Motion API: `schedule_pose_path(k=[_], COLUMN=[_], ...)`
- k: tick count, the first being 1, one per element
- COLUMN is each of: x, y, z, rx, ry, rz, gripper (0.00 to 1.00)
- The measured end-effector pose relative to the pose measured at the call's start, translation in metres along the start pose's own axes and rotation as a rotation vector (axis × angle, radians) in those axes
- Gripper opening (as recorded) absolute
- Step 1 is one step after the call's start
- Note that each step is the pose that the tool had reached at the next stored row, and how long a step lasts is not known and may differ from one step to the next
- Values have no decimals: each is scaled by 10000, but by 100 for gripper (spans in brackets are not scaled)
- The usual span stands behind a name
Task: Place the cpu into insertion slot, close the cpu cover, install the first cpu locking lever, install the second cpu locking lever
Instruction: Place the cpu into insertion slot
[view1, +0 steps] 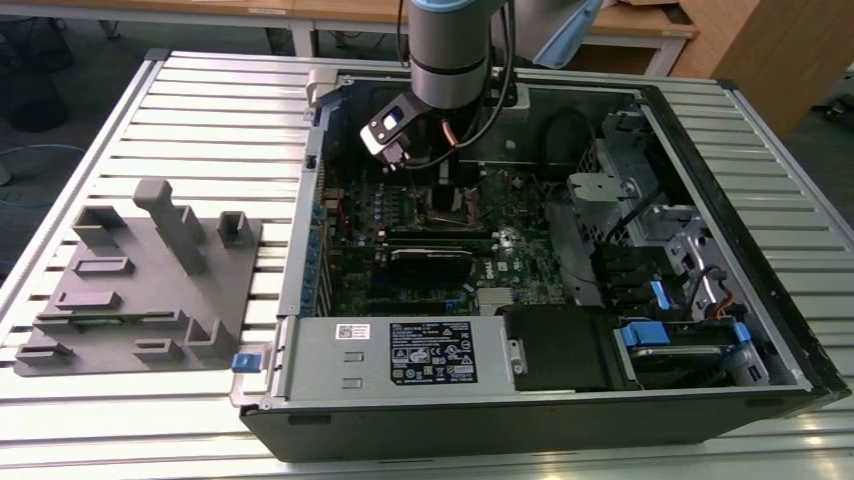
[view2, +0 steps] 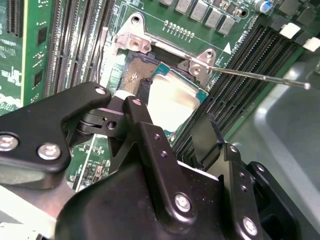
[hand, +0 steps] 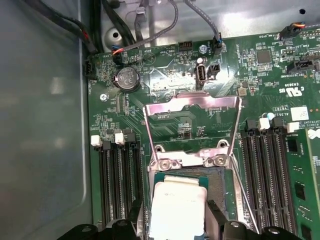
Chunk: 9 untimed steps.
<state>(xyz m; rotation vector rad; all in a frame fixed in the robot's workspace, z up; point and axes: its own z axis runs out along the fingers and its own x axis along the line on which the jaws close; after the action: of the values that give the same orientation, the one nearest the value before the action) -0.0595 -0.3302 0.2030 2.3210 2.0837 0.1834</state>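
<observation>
The cpu (hand: 177, 200), a small chip with a silver top, sits between the two black fingers (hand: 215, 217) of my gripper (hand: 175, 212), which is open around it. It lies over the insertion slot (hand: 217, 182), offset so part of the dark socket shows beside it. In the second wrist view the cpu (view2: 172, 97) covers most of the insertion slot (view2: 131, 70), with my gripper (view2: 172, 111) around it. The cpu cover (hand: 192, 98) stands swung open. A thin locking lever (view2: 260, 77) sticks out free. In the exterior view my gripper (view1: 445, 172) is low inside the case.
Long black memory slots (hand: 117, 185) run on both sides of the socket. The case wall (hand: 45, 125) is close by, with cables (hand: 170, 25) beyond the board. A power supply (view1: 427, 350) and drive bays (view1: 667, 330) fill the case front. A grey fixture (view1: 134, 280) lies on the table.
</observation>
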Motion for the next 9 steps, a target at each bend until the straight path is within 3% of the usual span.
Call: schedule_pose_path(k=[4, 9], x=[1, -1], y=[2, 0], z=[-9, 11], rx=[-5, -48], ry=[-5, -55], rz=[67, 638], gripper=[60, 60])
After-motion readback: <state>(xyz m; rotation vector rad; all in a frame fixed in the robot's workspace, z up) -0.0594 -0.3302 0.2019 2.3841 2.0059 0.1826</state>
